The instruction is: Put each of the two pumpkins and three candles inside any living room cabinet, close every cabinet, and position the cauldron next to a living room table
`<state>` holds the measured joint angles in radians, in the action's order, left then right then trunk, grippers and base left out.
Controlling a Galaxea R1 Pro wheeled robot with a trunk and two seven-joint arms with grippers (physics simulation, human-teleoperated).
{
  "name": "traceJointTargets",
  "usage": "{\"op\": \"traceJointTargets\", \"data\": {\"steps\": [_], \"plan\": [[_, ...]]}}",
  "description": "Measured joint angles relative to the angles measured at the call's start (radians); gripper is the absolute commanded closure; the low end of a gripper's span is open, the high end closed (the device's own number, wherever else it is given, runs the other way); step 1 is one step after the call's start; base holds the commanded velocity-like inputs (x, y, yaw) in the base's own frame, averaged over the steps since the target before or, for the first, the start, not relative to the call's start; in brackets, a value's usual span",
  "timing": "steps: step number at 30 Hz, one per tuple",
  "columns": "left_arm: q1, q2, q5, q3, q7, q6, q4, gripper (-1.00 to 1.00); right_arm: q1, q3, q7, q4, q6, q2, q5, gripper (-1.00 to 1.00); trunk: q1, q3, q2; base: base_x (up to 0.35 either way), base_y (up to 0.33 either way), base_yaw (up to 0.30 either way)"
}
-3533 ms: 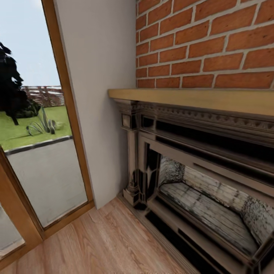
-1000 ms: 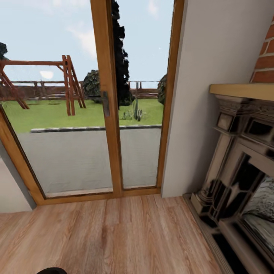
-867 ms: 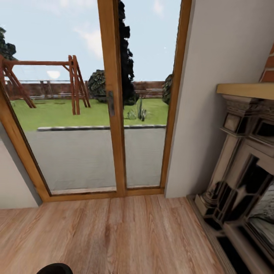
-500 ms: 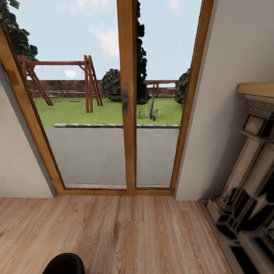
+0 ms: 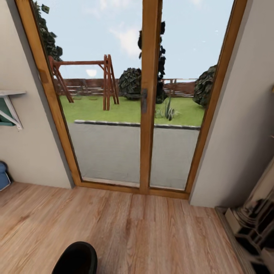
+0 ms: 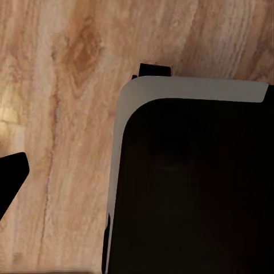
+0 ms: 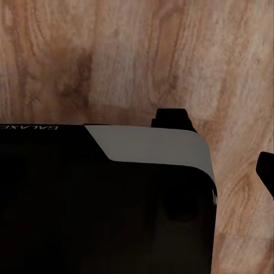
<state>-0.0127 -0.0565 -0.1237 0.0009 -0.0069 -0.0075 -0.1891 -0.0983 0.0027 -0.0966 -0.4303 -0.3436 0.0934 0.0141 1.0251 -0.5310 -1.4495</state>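
The pumpkins, candles and cabinet are out of view. In the head view I face a wood-framed glass double door [image 5: 150, 95] onto a garden. The black rounded cauldron pokes in at the bottom edge. In the left wrist view one dark fingertip [image 6: 10, 178] hangs over the plank floor beside my black and white base [image 6: 188, 182]. The right wrist view has another dark fingertip [image 7: 266, 170] next to the base [image 7: 103, 200]. Nothing is held that I can see.
A dark carved fireplace [image 5: 253, 224] stands at the right edge against a grey wall. On the left wall hangs a small bracketed shelf [image 5: 9, 108], with a blue object [image 5: 3, 176] on the floor below it. Wood floor [image 5: 144, 228] stretches to the door.
The camera has turned left: the fireplace has slid to the right edge, the glass door is now central, and the shelf and blue object have come into sight on the left.
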Motion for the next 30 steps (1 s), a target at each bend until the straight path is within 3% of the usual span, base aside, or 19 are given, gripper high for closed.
{"op": "traceJointTargets", "data": {"steps": [23, 25, 27, 30], "plan": [[0.0, -0.007, -0.005, 0.004, 0.0, -0.001, -0.002, -1.0, 0.0, -0.003, -0.003, -0.002, 0.001, -0.001, -0.006, -1.0, 0.0, -0.014, 0.0, 0.0, 0.0, 0.277], [-0.001, -0.014, -0.007, 0.007, -0.001, 0.0, -0.009, -1.0, 0.0, -0.012, -0.003, -0.009, -0.001, -0.001, -0.009, -1.0, 0.0, -0.015, 0.0, 0.0, 0.0, 0.276], [-0.001, -0.046, -0.015, 0.017, -0.017, 0.002, -0.017, -1.0, 0.0, -0.038, -0.004, -0.031, -0.009, -0.005, -0.009, -1.0, 0.0, -0.017, 0.0, 0.0, 0.0, 0.276], [-0.002, -0.094, -0.048, 0.034, -0.089, 0.011, -0.079, -1.0, 0.0, -0.127, -0.02, -0.158, -0.092, -0.007, -0.007, -1.0, 0.0, -0.019, 0.0, 0.0, 0.0, 0.276]]}}
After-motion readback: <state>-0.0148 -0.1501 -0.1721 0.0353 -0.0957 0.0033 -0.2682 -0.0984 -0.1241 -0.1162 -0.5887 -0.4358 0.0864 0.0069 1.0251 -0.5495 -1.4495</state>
